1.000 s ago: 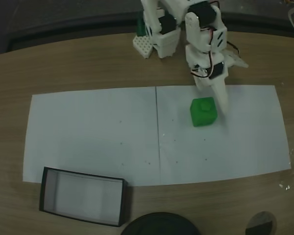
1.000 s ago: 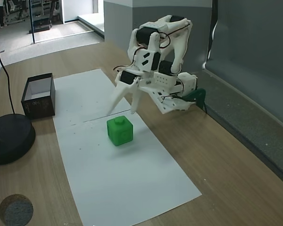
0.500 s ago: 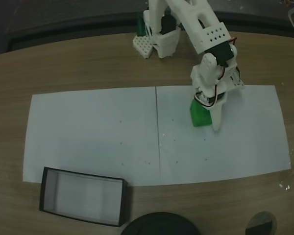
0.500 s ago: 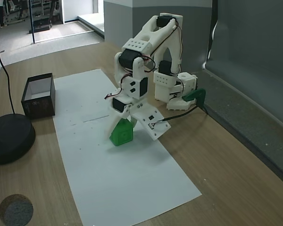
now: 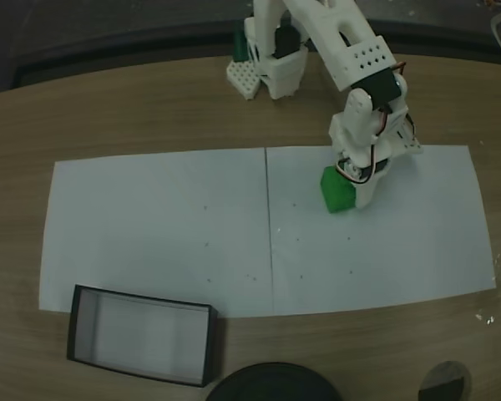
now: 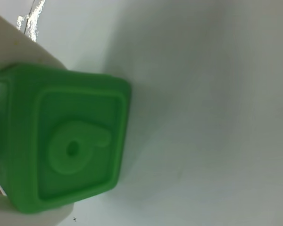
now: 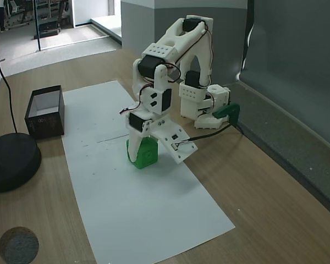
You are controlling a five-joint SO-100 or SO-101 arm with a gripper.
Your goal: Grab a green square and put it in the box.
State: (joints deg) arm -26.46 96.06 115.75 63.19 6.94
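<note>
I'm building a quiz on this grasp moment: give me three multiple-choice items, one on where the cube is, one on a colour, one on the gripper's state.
1. Where is the cube?
A. in the box
B. on the white paper
C. on the bare wood

2. What colour are the box walls?
A. black
B. green
C. red

3. What is the gripper doing?
A. open, high above the table
B. down around the cube, a finger on each side
C. holding the cube over the box

Answers: 1 B, both fixed views show the cube on the paper. 2 A, the thin walls are black around a pale floor. 3 B, the wrist view shows the cube between white fingers, low on the paper.
</note>
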